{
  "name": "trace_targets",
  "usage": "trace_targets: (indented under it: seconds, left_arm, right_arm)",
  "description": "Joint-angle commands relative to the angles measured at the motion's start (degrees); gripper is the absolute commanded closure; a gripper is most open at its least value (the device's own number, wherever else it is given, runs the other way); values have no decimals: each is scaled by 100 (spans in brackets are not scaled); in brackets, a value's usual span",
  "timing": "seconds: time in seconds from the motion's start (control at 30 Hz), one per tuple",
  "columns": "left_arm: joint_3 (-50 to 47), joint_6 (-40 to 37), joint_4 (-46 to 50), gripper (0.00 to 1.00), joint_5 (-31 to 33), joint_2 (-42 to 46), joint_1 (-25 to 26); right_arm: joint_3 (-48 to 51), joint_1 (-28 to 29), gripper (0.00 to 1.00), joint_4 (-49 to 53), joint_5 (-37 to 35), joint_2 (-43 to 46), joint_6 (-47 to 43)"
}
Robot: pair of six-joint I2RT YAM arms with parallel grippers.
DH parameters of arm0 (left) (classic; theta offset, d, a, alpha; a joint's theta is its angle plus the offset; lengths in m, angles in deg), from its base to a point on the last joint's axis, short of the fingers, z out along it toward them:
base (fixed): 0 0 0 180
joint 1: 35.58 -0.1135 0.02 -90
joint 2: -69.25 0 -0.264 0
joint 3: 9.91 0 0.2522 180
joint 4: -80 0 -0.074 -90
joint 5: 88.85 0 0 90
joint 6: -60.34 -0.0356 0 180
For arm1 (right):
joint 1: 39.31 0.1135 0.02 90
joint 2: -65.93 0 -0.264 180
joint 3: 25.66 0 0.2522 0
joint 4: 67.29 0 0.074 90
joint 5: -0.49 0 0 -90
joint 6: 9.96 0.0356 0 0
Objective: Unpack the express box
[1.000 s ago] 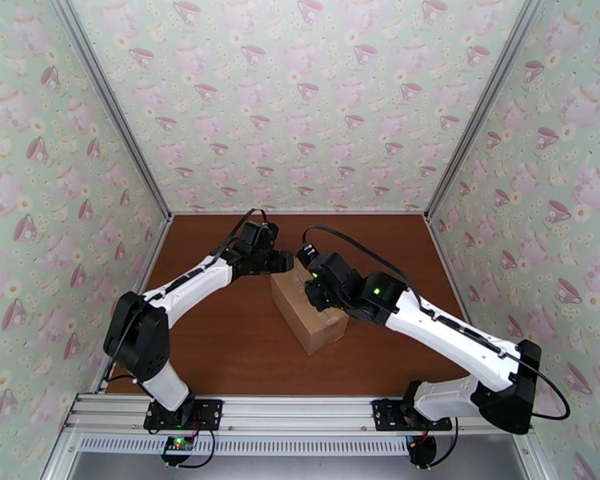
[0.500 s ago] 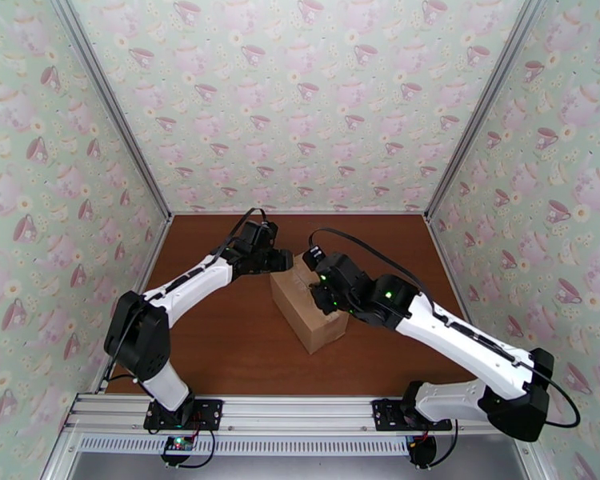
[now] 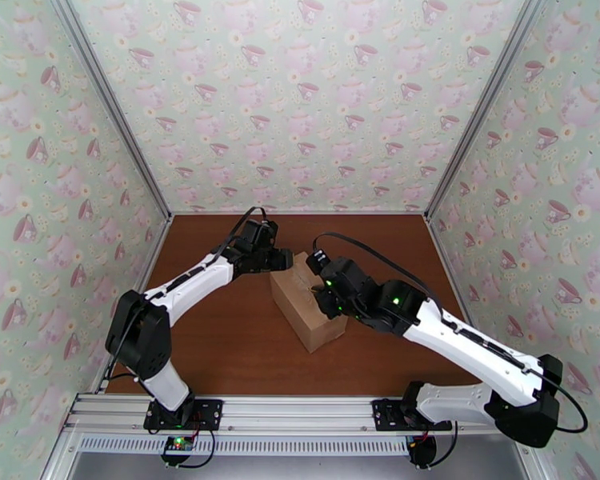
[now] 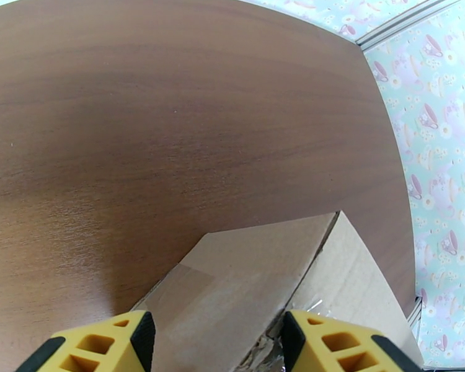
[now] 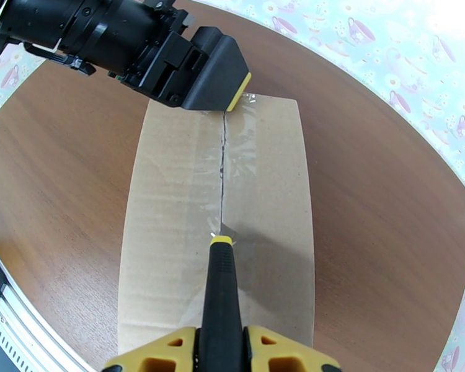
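Observation:
The express box (image 3: 304, 318) is a plain brown carton lying slantwise in the middle of the table, flaps down, with clear tape along its top seam. My left gripper (image 3: 280, 260) rests on the box's far end. Its yellow fingers (image 4: 130, 336) stand apart, with the box (image 4: 251, 274) top between them. My right gripper (image 3: 326, 294) hovers over the box's middle, shut on a black-handled knife (image 5: 220, 292) with a yellow collar. The small blade touches the seam of the box (image 5: 170, 212) about halfway along. Beyond the blade the seam shows as a dark slit running to the left gripper (image 5: 232, 97).
The brown wooden table (image 3: 220, 346) is walled on three sides by teacup-patterned panels (image 3: 300, 106). The metal rail (image 3: 300, 414) carrying both arm bases runs along the near edge. Bare table lies all around the box.
My right arm has drawn back to the right and toward the near edge, taking the knife along the top seam. The left arm and the box have stayed put.

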Motion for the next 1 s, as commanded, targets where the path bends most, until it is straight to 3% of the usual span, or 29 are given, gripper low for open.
trace_targets:
  seconds: [0.0, 0.37, 0.77, 0.97]
  left_arm:
    - [-49, -104, 500, 41, 951, -391, -246]
    - [-67, -79, 483, 41, 1234, -355, -317]
    - [92, -155, 738, 41, 1594, -243, -410]
    - [109, -175, 785, 41, 1703, -255, -480]
  right_arm:
    - [69, 118, 100, 782, 105, 145, 116]
    - [467, 112, 100, 515, 75, 62, 230]
    - [-24, 124, 100, 693, 104, 204, 211]
    - [254, 113, 100, 703, 130, 276, 248]
